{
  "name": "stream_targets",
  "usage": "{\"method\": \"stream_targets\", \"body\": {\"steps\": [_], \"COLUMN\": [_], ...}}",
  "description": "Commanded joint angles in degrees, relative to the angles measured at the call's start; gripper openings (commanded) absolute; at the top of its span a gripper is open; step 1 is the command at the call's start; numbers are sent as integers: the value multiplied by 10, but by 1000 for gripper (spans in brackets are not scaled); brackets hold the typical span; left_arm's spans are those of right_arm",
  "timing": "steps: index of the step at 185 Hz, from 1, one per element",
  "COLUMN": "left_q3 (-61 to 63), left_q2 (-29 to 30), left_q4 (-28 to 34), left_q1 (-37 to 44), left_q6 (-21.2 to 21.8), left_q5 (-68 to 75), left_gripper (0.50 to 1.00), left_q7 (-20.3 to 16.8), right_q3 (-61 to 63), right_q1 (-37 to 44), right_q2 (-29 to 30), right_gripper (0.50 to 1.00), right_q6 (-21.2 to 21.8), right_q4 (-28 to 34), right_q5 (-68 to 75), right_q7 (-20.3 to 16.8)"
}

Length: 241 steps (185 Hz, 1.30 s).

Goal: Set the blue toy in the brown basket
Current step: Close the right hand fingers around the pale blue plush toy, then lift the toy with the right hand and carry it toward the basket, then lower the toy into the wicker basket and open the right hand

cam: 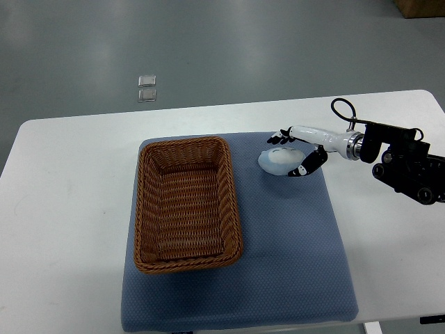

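Observation:
A pale blue toy (276, 161) lies on the blue mat (292, 243), to the right of the brown wicker basket (185, 202). My right hand (295, 151) comes in from the right edge and cups the toy, with the fingers (279, 138) curved over its far side and the thumb (308, 165) at its near right. The toy still rests on the mat. The basket holds nothing. The left arm does not show.
The mat covers the middle of a white table (69, 209). Two small clear squares (147, 89) lie on the grey floor beyond the table's far edge. A black cable (342, 111) loops above my right wrist.

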Motion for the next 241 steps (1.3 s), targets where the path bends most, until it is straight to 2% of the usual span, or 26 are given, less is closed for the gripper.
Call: {"method": "stream_targets", "body": {"steps": [1,14,28,93,120,138,205,241], "left_q3": [0,0,0,0,0,0,0,0], "left_q2": [0,0,0,0,0,0,0,0], "left_q4": [0,0,0,0,0,0,0,0], "left_q1": [0,0,0,0,0,0,0,0], "left_q6": [0,0,0,0,0,0,0,0], "left_q5": [0,0,0,0,0,0,0,0], "left_gripper": [1000,1000,1000,1000,1000,1000,1000,1000], "left_q7": [0,0,0,0,0,0,0,0], "right_q3": [0,0,1,17,56,87,76,-31], "right_q1": [-1,0,0,14,29,29,78,130], "right_q2": [0,0,0,-3,0,6,38,93], "right_gripper": [660,596,501,500,500,500,500,500], "right_q6": [-2,-2,-2,-2,-4,-2,6,11], "right_q4": [1,2,2,5,8,26,84,84], "right_q5": [0,3,4,11,12,13,3,-4], "right_q7": [2,4,6,58,111,128,132,122]}}
